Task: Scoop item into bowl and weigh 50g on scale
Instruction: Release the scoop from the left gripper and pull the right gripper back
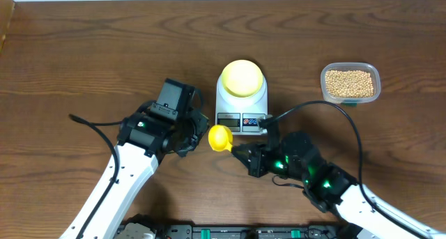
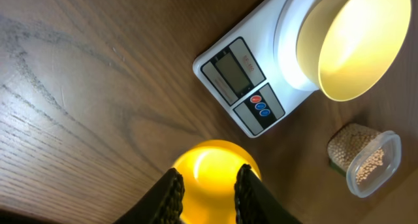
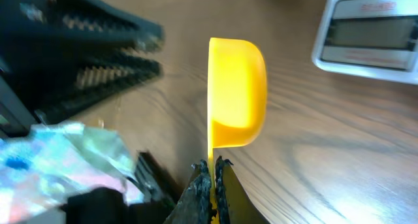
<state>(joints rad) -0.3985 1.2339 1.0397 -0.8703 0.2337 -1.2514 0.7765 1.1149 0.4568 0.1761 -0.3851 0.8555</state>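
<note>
The pale yellow bowl stands on the white scale, and its inside shows bare. The tan beans fill a clear tub at the back right. A bright yellow scoop hangs in front of the scale, with no beans showing in it. My right gripper is shut on its thin handle. My left gripper is open just left of the scoop's cup, which shows through the gap between the fingers.
The clear tub sits right of the scale, near the table's far right. A black cable trails left of the left arm. Both arms crowd the front middle of the wooden table.
</note>
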